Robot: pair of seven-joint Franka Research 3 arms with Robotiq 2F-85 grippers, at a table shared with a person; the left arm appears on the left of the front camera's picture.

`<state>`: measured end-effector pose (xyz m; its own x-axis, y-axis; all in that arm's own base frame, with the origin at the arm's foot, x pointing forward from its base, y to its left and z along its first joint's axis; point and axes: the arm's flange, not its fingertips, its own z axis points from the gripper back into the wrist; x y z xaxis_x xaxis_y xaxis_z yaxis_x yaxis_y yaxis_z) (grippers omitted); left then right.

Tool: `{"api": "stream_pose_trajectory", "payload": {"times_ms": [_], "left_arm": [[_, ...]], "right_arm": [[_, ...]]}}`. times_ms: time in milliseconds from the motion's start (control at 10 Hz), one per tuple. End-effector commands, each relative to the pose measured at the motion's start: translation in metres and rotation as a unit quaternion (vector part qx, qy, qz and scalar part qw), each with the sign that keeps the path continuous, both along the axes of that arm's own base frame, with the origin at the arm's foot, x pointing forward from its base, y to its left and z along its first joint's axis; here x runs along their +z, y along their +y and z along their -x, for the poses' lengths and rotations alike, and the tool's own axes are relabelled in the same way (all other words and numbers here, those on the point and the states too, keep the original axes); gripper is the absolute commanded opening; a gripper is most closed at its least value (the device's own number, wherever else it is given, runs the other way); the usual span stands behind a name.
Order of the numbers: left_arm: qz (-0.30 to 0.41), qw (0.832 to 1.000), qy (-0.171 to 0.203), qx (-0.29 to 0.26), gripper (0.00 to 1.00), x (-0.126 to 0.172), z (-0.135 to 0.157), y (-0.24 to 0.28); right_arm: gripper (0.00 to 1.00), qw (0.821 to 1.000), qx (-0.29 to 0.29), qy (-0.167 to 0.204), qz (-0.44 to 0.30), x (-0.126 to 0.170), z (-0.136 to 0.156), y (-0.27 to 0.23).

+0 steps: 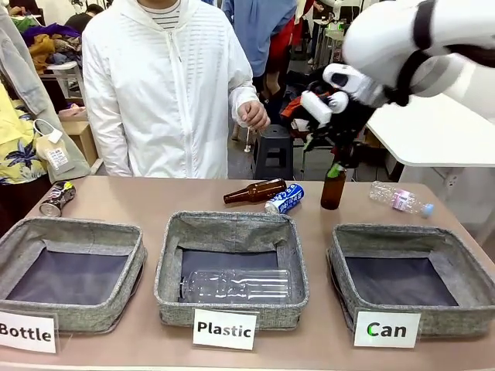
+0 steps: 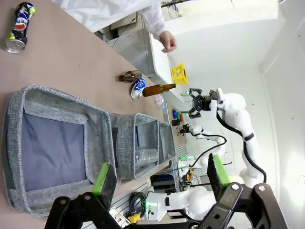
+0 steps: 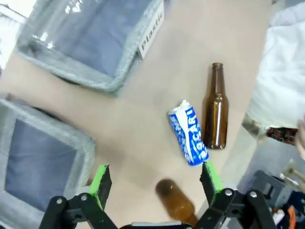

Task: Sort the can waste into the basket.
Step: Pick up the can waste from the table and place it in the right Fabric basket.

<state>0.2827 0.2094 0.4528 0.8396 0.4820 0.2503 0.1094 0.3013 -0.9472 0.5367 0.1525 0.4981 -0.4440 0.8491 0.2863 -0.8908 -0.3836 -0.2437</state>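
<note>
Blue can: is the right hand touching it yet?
Apart. The front view shows the right hand above the upright brown bottle, with the blue can lying lower and off to the side, clear of it.

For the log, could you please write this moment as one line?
right tool open above upright brown glass bottle | blue-white drink can lying on table

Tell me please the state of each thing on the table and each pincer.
blue can: lying on its side on the table
crushed can: lying, dented
Can basket: empty
Plastic basket: holds one clear bottle
standing brown bottle: upright
other brown bottle: lying on its side
left pincer: open
right pincer: open, over the standing brown bottle
</note>
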Motion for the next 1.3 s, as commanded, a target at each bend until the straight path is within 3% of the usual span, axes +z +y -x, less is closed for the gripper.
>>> {"api": "stream_pose_trajectory", "payload": {"times_ms": [0, 300, 400, 500, 600, 800, 900, 1100, 1200], "left_arm": [[0.002, 1.000, -0.013, -0.003, 1.00, 0.000, 0.000, 0.000], [0.002, 1.000, -0.013, -0.003, 1.00, 0.000, 0.000, 0.000], [0.002, 1.000, -0.013, -0.003, 1.00, 0.000, 0.000, 0.000], [0.002, 1.000, -0.013, -0.003, 1.00, 0.000, 0.000, 0.000], [0.002, 1.000, -0.013, -0.003, 1.00, 0.000, 0.000, 0.000], [0.002, 1.000, -0.013, -0.003, 1.00, 0.000, 0.000, 0.000], [0.002, 1.000, -0.013, -0.003, 1.00, 0.000, 0.000, 0.000], [0.002, 1.000, -0.013, -0.003, 1.00, 0.000, 0.000, 0.000], [0.002, 1.000, -0.013, -0.003, 1.00, 0.000, 0.000, 0.000]], "right_arm": [[1.00, 0.994, -0.067, -0.074, -0.036, 0.024, 0.110, -0.076], [1.00, 0.958, -0.210, -0.117, -0.159, 0.002, 0.206, -0.169], [1.00, 0.928, -0.280, -0.127, -0.212, -0.015, 0.229, -0.203], [1.00, 0.908, -0.305, -0.124, -0.261, -0.032, 0.241, -0.228], [1.00, 0.887, -0.331, -0.114, -0.300, -0.049, 0.247, -0.245], [1.00, 0.821, -0.413, -0.072, -0.387, -0.086, 0.258, -0.277], [1.00, 0.807, -0.419, -0.063, -0.412, -0.104, 0.261, -0.284], [1.00, 0.798, -0.419, -0.053, -0.431, -0.121, 0.259, -0.293], [1.00, 0.816, -0.406, -0.055, -0.407, -0.115, 0.242, -0.278]]}}
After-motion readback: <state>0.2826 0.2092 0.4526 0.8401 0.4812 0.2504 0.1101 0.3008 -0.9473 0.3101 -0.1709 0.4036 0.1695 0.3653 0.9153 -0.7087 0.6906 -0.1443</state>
